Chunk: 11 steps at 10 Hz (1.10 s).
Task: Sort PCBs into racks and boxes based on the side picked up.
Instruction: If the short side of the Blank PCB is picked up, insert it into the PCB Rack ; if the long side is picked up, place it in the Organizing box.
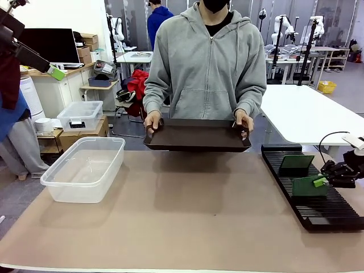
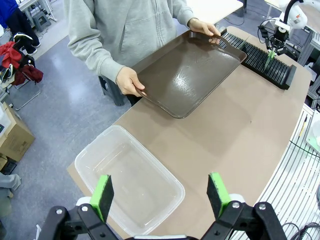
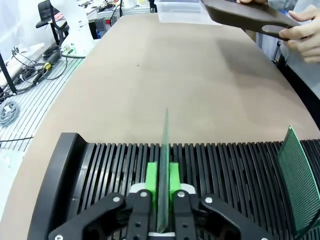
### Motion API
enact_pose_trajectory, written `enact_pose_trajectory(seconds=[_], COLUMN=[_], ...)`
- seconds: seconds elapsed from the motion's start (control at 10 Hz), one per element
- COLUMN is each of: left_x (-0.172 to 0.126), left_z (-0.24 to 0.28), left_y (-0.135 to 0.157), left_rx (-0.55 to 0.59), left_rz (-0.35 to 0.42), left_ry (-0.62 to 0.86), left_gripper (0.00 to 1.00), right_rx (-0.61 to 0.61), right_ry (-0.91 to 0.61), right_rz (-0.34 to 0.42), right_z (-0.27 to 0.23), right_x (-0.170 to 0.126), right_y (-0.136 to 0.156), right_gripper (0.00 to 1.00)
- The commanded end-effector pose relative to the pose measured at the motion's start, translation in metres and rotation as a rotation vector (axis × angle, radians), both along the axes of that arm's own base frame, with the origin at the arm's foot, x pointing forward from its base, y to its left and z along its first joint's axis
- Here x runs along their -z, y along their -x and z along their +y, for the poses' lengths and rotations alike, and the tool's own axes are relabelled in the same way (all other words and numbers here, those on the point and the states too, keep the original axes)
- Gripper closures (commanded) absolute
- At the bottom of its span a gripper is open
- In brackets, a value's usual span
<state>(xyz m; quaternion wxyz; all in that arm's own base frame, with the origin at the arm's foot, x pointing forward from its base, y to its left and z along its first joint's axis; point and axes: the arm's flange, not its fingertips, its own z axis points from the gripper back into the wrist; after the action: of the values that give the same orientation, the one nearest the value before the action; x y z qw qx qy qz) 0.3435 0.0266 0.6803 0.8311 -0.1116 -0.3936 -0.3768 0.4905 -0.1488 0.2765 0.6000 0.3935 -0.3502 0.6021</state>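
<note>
The right gripper (image 3: 160, 182) hangs low over the long black slotted rack (image 1: 310, 185) at the right end of the brown table (image 1: 187, 216), and its green-padded fingers (image 3: 151, 177) press on either side of a thin green circuit board (image 3: 163, 165) that stands on edge between the slots; the pads look to be touching it, though whether they clamp firmly or are just letting go I cannot tell. A second green circuit board (image 1: 296, 164) stands upright in the same rack, farther toward the person, well apart from the first. The main risk, as I judge it, is that the held board is not fully seated in one slot: if the fingers part while its lower edge rides on a rib, it may lean, tip across neighbouring slots or fall flat on the rack. A pull upward with a pad dragging could also lift the board back out. The left gripper (image 2: 160, 195) hovers high with its fingers spread wide and empty above the large clear plastic tub (image 2: 130, 175), which sits empty at the left end of the table. The person holds a dark brown handled tray (image 1: 196, 136) in both hands at the far edge, and a sweep of the right arm toward the middle could clip it.
</note>
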Motion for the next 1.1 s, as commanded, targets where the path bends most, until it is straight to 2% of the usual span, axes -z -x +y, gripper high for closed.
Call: enact_pose_trajectory(seconds=[0.0,0.4,0.7,1.0], left_x=[0.002,0.002,0.002,0.002], left_z=[0.001,0.001,0.001,0.001], left_y=[0.000,0.000,0.000,0.000], left_rx=[0.002,0.002,0.002,0.002], left_rz=[-0.007,-0.007,-0.007,-0.007], left_ry=[0.007,0.007,0.007,0.007], left_gripper=[0.00,0.00,0.00,0.00], right_rx=[-0.004,-0.006,0.023,0.005], right_ry=[0.025,0.030,0.053,0.144], right_rz=[0.021,-0.007,-0.050,-0.063], right_z=[-0.002,-0.006,-0.015,-0.017], right_x=[0.001,-0.007,-0.024,-0.050], right_y=[-0.005,-0.003,0.000,0.005], right_gripper=[0.67,0.27,0.00,0.00])
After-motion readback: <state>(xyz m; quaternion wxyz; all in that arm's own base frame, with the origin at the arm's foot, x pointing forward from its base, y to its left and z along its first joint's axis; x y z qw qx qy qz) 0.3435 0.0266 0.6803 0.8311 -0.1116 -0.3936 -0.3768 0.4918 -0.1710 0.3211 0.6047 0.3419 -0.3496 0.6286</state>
